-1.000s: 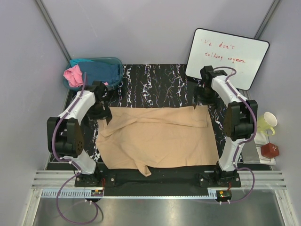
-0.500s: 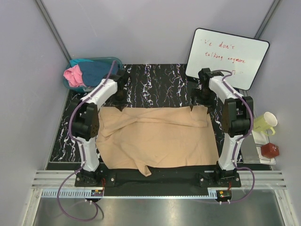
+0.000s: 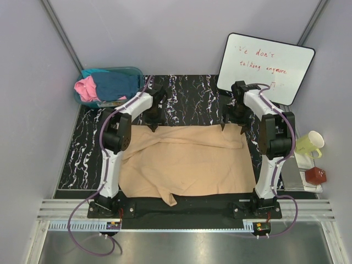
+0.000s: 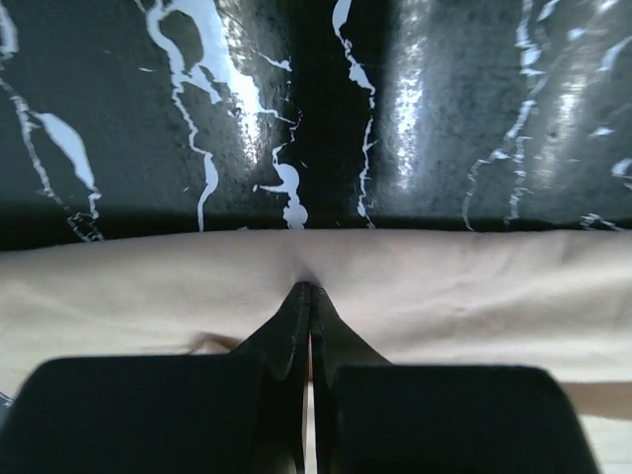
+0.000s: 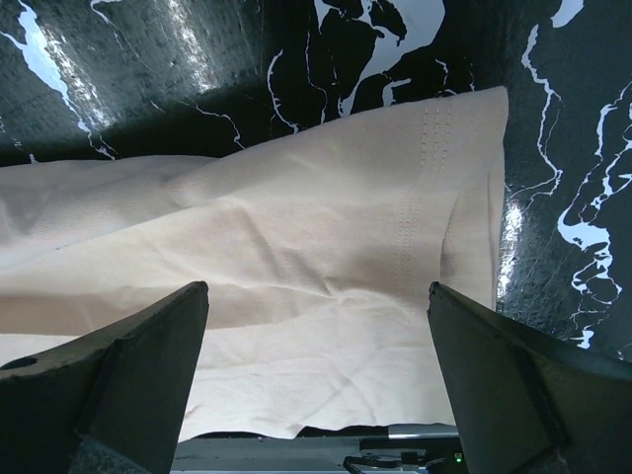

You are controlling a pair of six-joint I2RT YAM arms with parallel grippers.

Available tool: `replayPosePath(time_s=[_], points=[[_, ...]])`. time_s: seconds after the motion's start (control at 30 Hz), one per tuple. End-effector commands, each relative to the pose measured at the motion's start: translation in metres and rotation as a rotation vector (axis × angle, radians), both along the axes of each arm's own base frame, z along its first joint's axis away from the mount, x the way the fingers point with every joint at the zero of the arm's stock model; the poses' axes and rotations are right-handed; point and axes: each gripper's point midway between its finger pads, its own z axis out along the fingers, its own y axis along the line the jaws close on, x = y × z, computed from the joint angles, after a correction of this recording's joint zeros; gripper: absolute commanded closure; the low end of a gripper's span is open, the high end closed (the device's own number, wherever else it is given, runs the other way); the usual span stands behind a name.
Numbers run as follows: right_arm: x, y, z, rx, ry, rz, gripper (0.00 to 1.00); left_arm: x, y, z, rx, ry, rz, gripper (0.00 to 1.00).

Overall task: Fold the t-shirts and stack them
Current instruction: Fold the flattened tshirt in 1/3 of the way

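Left gripper (image 4: 308,291) is shut and empty near the far hem of the tan t-shirt (image 3: 187,159); right gripper (image 5: 316,286) is spread wide above its corner. The shirt lies on the bench (image 3: 187,93) beneath both — unfolded; pink t-shirt (image 3: 85,88) and teal t-shirt (image 3: 118,83) sit in the tub (image 3: 137,74) beyond the left gripper — unstacked.

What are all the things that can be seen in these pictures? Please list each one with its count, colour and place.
short-sleeved cloth t-shirt: one, light tan, spread on the middle of the table
crumpled pink cloth: one, pink, at the tub's left end
bunched blue cloth: one, dark teal-blue, inside the tub
see-through plastic tub: one, teal, far left corner
marble-pattern table: one, black with white veins
whiteboard: one, white with red writing, far right, leaning
mug: one, pale yellow, right of the table
small block: one, red-brown, near the mug
left gripper: one, black, shut and empty near the tan shirt's far edge
right gripper: one, black, open over its far right corner
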Motion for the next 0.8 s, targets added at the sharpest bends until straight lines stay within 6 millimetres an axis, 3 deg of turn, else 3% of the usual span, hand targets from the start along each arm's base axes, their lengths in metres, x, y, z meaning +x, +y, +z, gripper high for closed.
replayPosePath(time_s=[0.0,0.27,0.43,0.77], points=[[0.0,0.002,-0.004,0.018,0.002,0.008,0.0,-0.01,0.001,0.004,0.014,0.013,-0.031,1.0],[-0.001,0.003,-0.009,0.021,0.013,0.006,0.0,-0.043,0.008,0.03,0.044,-0.028,-0.025,1.0],[-0.002,0.003,-0.012,0.024,0.018,0.007,0.0,-0.066,0.009,0.033,0.062,-0.021,-0.042,1.0],[-0.003,0.004,-0.014,0.028,0.02,0.008,0.0,-0.15,-0.002,0.027,0.05,0.068,-0.131,1.0]])
